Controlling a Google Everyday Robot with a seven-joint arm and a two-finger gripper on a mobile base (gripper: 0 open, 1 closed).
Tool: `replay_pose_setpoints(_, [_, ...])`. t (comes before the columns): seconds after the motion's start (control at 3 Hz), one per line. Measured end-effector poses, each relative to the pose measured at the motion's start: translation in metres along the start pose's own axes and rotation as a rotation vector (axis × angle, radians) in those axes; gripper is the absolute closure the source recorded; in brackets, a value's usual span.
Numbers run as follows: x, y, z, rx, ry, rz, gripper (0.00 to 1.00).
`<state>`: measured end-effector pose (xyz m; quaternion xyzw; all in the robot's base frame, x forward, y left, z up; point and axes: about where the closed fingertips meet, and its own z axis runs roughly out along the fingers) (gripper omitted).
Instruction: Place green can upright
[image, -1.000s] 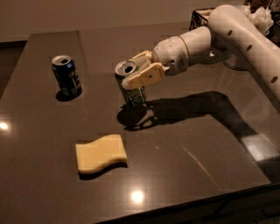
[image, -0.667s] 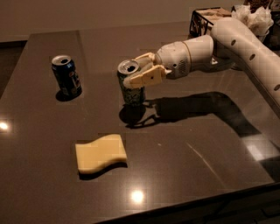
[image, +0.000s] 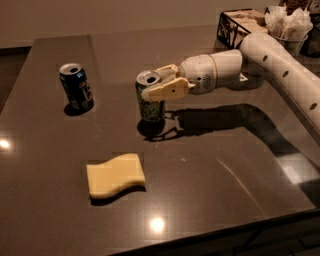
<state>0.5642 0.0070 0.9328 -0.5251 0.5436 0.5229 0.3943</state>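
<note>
The green can (image: 151, 108) stands upright on the dark table (image: 225, 165), near its middle, with its open silver top facing up. My gripper (image: 152, 83) reaches in from the right at the end of the white arm (image: 270, 55). Its pale fingers (image: 167, 91) sit on either side of the can's upper part, opening around it. The can's base rests on the table over its shadow.
A dark blue can (image: 76, 86) stands upright at the left. A yellow sponge (image: 115, 175) lies in front of the green can. A wire basket (image: 240, 25) and a cup of napkins (image: 289, 24) stand at the back right. The table's front edge runs along the bottom.
The arm has come down a little and its wrist has moved lower. The green can stays upright between the fingers at nearly the same spot, now low on the table.
</note>
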Motion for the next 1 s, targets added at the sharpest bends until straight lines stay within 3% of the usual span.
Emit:
replay_pose_setpoints(0.33, [0.0093,-0.0053,0.0001,0.008,0.009,0.028,0.13])
replay_pose_setpoints(0.67, [0.0084,-0.0048,0.0027,0.003,0.009,0.026,0.00])
replay_pose_setpoints(1.0, [0.0083,-0.0048,0.0028,0.003,0.009,0.026,0.00])
